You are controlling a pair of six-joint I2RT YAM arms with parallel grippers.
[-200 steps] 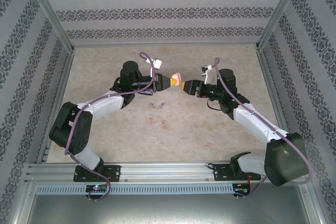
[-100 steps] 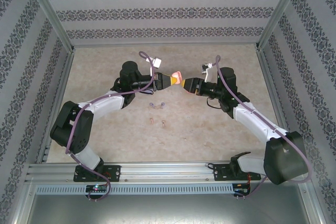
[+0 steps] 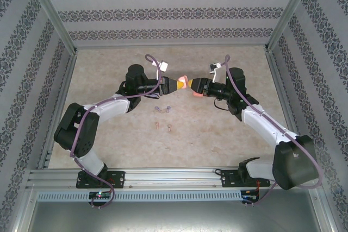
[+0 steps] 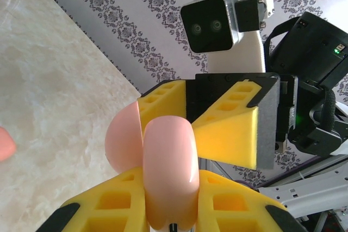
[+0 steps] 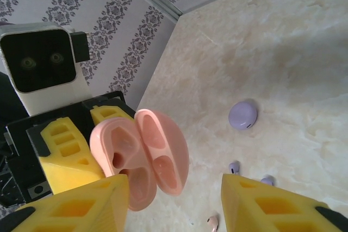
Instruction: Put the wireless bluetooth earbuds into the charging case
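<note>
In the overhead view, the earbuds lie on the table (image 3: 109,150) just below the centre of the frame: a purple pair (image 3: 163,109) and, lower, a pale pink pair (image 3: 163,127), all tiny and loose on the surface. Above them, the left gripper (image 3: 178,85) and right gripper (image 3: 194,86) meet tip to tip in mid-air, with the pink charging case (image 3: 184,82) between them.

In the left wrist view, the case (image 4: 166,172) stands at lower centre, glossy and pale pink, with its lid hinged open to the left. The left gripper's yellow fingers (image 4: 109,205) are clamped on its body. The right gripper's fingers (image 4: 234,129) stand apart behind it.

In the right wrist view, the open case (image 5: 141,156) sits at centre left. Its moulded wells are visible and hold no earbuds. The right gripper (image 5: 174,205) has its fingers spread wide at the bottom edge. A closed purple case (image 5: 243,115) rests on the table at the right. Two purple earbuds (image 5: 234,167) lie below it, and one pink earbud (image 5: 212,222) lies at the bottom edge.
</note>
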